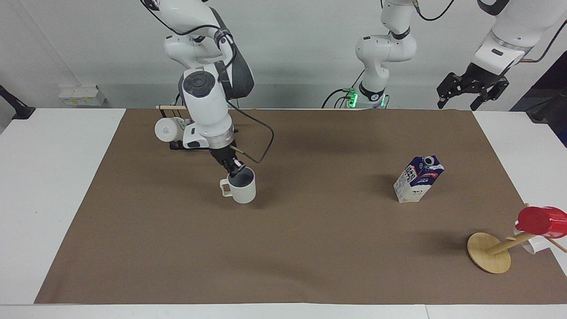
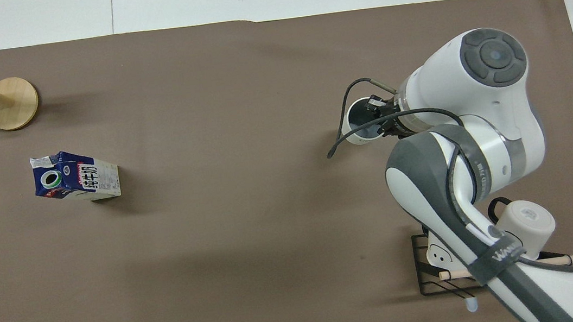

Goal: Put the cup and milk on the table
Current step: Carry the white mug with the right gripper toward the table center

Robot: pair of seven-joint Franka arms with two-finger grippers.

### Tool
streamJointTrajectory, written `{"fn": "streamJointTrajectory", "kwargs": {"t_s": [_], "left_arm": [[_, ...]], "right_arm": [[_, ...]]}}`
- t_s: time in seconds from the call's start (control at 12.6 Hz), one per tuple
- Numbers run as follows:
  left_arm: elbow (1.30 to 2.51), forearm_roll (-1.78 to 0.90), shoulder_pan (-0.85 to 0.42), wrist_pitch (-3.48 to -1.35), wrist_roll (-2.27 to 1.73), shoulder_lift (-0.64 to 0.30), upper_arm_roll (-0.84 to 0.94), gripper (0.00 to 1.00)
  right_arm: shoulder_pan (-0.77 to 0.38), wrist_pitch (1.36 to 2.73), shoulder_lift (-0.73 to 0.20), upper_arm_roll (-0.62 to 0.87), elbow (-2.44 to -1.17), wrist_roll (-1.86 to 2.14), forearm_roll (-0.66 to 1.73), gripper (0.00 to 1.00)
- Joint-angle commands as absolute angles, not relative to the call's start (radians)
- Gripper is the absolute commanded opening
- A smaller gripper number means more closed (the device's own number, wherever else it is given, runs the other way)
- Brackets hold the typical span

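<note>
Carrying cup [image 1: 241,188] with our right gripper [image 1: 234,167], pinched shut on rim, over brown sheet away from right arm's end of tabletop [image 1: 53,186]. Cup base does not touch sheet yet. Milk [image 1: 418,178] already upright on sheet toward left arm's end. Our left gripper [image 1: 470,86] waits raised over brown sheet, fingers spread, empty. Left to do, we judge: set cup down, release. Overhead, arm hides most of mug rack [image 2: 442,267].

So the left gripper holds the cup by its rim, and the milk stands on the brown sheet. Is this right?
Not quite: the right gripper holds the cup by its rim, as the facing view shows. The milk does stand on the brown sheet.
</note>
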State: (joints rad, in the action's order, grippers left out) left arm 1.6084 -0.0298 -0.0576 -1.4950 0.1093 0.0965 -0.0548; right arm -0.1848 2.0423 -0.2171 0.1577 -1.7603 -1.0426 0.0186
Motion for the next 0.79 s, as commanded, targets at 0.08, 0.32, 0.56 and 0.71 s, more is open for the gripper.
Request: {"fn": "streamJointTrajectory", "kwargs": {"t_s": [0.08,0.32,0.56,0.71], "left_arm": [[1.601,-0.012,-0.066,-1.477,0.097,0.103,-0.06,1.0],[1.601,-0.012,-0.066,-1.477,0.097,0.103,-0.06,1.0],[1.601,-0.011,-0.066,-1.477,0.097,0.103,-0.06,1.0],[1.601,-0.012,-0.066,-1.477,0.097,0.103,-0.06,1.0]], "right_arm": [[-0.254,2.046,-0.255,0.158,-1.724,-1.112,0.04,0.0],[-0.319,2.063,-0.288,0.156,-1.723,-1.205,0.06,0.0],[-0.353,2.138,-0.32,0.158,-1.724,-1.271,0.061,0.0],[-0.371,2.17,-0.344,0.156,-1.724,-1.305,0.055,0.0]]}}
